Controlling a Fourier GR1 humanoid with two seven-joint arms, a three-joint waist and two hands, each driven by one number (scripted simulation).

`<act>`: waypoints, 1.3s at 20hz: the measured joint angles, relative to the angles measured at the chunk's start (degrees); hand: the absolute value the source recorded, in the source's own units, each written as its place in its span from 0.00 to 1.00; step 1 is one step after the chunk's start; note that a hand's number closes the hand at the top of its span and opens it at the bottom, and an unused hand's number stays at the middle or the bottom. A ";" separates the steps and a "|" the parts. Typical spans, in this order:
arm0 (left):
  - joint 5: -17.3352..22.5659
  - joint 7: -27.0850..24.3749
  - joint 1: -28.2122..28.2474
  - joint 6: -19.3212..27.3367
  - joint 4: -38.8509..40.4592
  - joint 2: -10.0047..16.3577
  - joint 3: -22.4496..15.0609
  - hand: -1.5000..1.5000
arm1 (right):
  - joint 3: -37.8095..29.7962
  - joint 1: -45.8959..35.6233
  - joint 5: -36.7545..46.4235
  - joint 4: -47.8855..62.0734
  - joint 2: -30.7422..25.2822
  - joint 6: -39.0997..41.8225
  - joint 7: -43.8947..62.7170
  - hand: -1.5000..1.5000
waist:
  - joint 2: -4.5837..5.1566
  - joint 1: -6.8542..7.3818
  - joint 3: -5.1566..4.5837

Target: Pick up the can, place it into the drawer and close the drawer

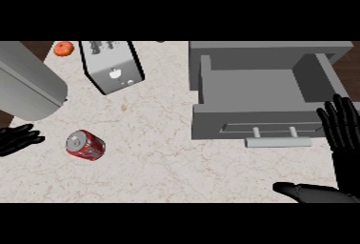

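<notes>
can (85, 145) standing upright just right of left robot hand (17, 138), fingers relaxed & empty; right robot hand (342, 131) spread flat, way farther off

Light falls soft and even across the pale counter (155, 167), bright but without glare. The can (85, 145) shows a dull sheen on its silver top and casts hardly any shadow. Inside the open drawer (253, 90) the grey walls shade slightly darker than the floor. The black left hand (17, 138) and right hand (345, 138) look nearly flat, with faint grey highlights.
</notes>
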 measured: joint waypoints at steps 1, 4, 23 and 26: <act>0.57 0.67 -1.29 -0.38 2.03 0.19 -0.38 0.00 | -0.19 0.92 -0.50 -0.74 -0.04 0.36 0.09 0.00 | -0.03 -0.11 0.01; 2.04 2.04 -2.59 -2.18 6.02 1.35 0.17 0.00 | -1.48 1.79 -1.66 -0.86 -0.48 1.25 -0.37 0.00 | -0.10 0.12 0.04; -13.26 2.56 -10.99 -5.00 18.06 -11.56 1.75 0.00 | -5.22 7.33 -3.42 0.26 -0.54 5.65 -6.19 0.00 | -0.12 0.33 0.00; -17.73 1.80 -11.70 -5.52 19.50 -13.74 2.80 0.00 | -5.46 7.66 -3.26 1.11 -0.33 6.10 -7.30 0.00 | -0.10 0.31 -0.02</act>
